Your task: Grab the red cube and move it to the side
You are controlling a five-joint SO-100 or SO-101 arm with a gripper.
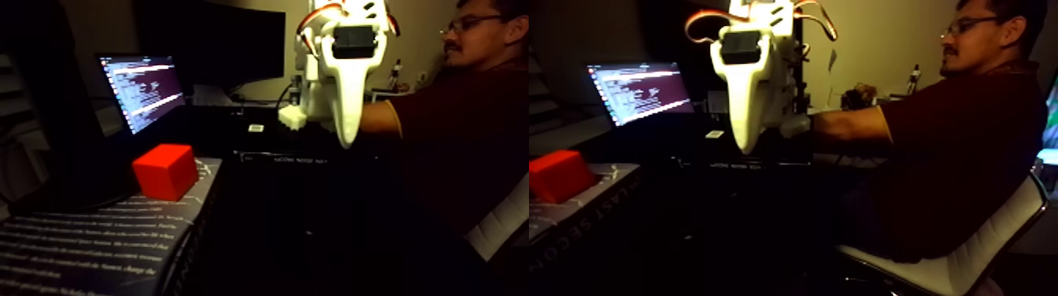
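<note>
The picture holds two nearly equal views side by side. The red cube (165, 172) rests on the far corner of a book (94, 244) at the left, and shows again at the left edge of the right half. My white gripper (344, 142) hangs in the air, pointing down, well above and to the right of the cube and apart from it. I see its fingers as one tapered white tip, so any gap between them is hidden. Nothing shows in its grip.
An open laptop (142, 90) with a lit screen stands behind the cube, and a dark monitor (228, 43) behind that. A person (464, 110) sits on a white chair (968, 260) at the right, with a forearm stretched toward the arm's base. The table is dark.
</note>
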